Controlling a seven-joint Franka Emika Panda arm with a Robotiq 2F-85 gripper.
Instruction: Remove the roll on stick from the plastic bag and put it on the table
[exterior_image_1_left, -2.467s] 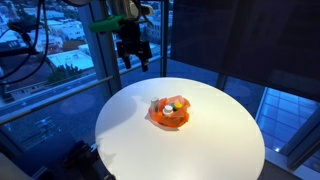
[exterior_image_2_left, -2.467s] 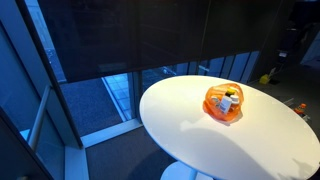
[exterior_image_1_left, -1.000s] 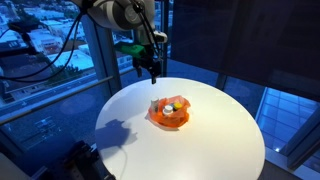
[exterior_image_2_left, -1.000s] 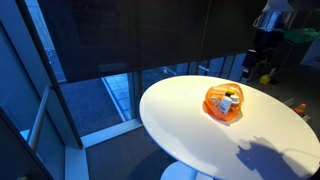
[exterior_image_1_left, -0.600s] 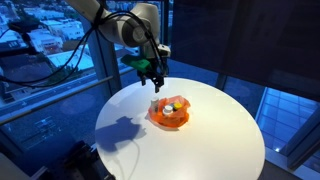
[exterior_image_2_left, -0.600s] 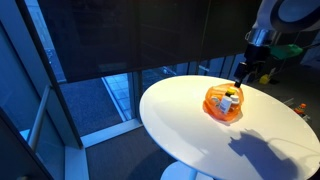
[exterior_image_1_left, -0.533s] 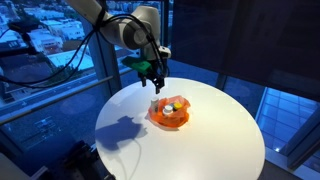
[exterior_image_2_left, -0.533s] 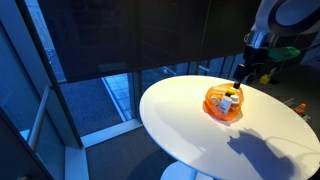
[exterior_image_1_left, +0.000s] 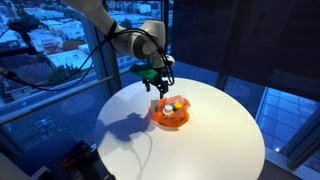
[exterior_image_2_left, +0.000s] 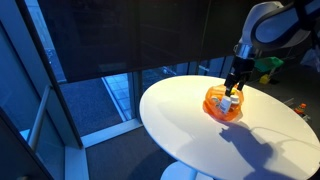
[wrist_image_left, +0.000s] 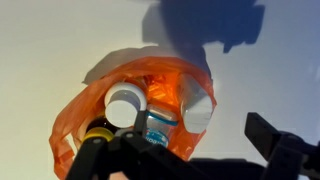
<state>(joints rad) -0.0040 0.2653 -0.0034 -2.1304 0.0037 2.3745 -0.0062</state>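
though poised right over the bag (wrist_image_left: 168, 84), grips nothing: shows the gripper (wrist_image_left: 178, 138) with fingers (wrist_image_left: 95, 150) spread wide at the lower edge of the wrist view, only air between them. finds that bag orange, crumpled, mouth open upward, near the middle of the round white table (exterior_image_1_left: 200, 150), with bare tabletop all round it in both exterior views. takes the roll-on (wrist_image_left: 125, 105) for the piece under the larger round white cap, inside the bag, though cannot tell that for certain. sees it end-on, cap toward the lens, so with the long axis running roughly upright and the body hidden beneath. counts close neighbours touching it or nearly so: a second white cap (wrist_image_left: 197, 108) to one side, tipped a little; a dark bottle (wrist_image_left: 95, 128) with a yellow band at the bag's edge; something bluish (wrist_image_left: 160, 125) between the caps. notes the bag's raised plastic rim wrapped around the whole cluster, but open above the items. in an exterior view puts the gripper (exterior_image_2_left: 231, 88) just above the bag (exterior_image_2_left: 222, 108), contact impossible to judge. marks the arm's shadow (exterior_image_1_left: 125, 128) across the tabletop, dark glass walls around, and a city (exterior_image_1_left: 50, 40) through the window.
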